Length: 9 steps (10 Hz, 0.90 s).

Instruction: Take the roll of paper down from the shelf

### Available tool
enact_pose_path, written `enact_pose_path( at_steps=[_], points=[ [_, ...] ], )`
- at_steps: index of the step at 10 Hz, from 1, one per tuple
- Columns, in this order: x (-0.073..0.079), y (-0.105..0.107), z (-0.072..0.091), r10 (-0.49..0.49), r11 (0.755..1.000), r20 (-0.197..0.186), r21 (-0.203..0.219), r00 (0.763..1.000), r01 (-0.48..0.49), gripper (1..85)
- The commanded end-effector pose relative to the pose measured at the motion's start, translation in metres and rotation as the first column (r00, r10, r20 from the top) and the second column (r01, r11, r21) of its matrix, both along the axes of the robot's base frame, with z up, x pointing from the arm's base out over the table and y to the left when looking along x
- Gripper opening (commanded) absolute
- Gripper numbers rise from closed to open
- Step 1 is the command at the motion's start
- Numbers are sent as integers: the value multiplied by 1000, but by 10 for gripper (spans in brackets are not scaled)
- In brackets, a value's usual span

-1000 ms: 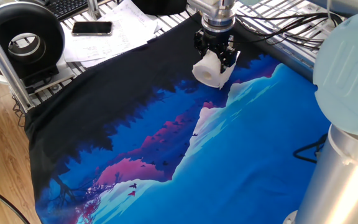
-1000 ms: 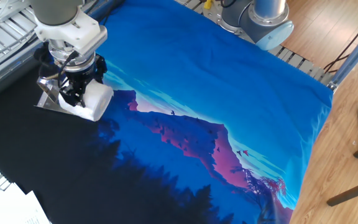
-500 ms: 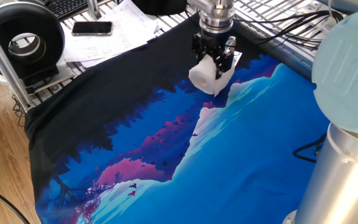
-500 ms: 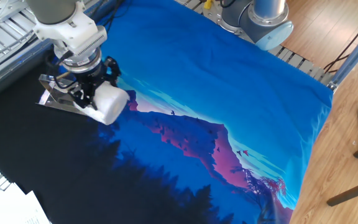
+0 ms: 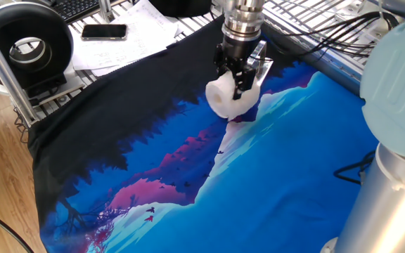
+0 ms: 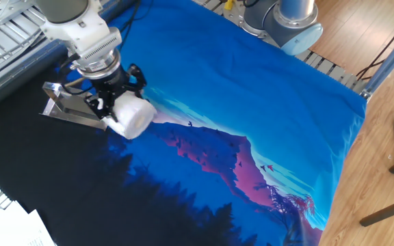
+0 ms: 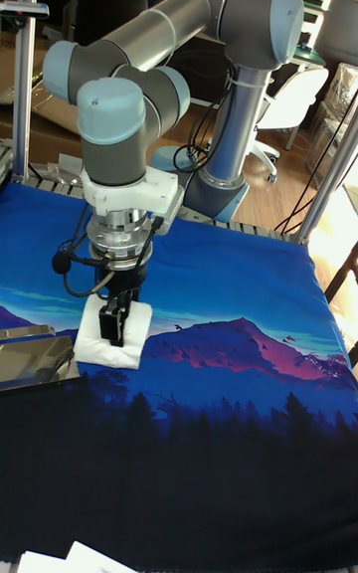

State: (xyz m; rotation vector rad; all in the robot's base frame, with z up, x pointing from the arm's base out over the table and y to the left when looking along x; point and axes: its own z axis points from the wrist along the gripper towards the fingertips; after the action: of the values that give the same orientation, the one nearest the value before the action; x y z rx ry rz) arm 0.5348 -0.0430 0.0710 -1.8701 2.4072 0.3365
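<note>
Gripper [image 6: 118, 104] clamped on the roll of paper [image 6: 133, 117], its black fingers [image 7: 116, 319] hiding the roll's middle in the tall fixed view. The roll sits clear of the shelf [image 6: 70, 107], beside its edge; contact with the blue printed cloth [image 6: 252, 102] cannot be judged. Open cloth lies all around; the shelf's left end is cut off.

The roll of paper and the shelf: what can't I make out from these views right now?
- Whether the roll of paper touches the cloth: its underside is hidden by the roll itself in all views.
- The gripper finger contact: buried in the roll.
- The shelf: mostly hidden behind the gripper in one fixed view, cut off by the left edge in the tall view.
</note>
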Motion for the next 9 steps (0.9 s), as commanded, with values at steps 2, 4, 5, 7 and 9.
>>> enact_pose_path(
  at_steps=[2, 4, 5, 7, 9],
  points=[
    [9, 32, 12, -184, 980, 11, 77, 983, 183, 850],
    [16, 28, 10, -247, 967, 20, 65, 969, 245, 850],
    [22, 22, 10, -267, 963, 42, 47, 963, 265, 850],
    [29, 12, 17, -340, 940, 67, 31, 938, 339, 847],
    [21, 4, 25, -384, 923, 2, 21, 923, 384, 710]
  ],
)
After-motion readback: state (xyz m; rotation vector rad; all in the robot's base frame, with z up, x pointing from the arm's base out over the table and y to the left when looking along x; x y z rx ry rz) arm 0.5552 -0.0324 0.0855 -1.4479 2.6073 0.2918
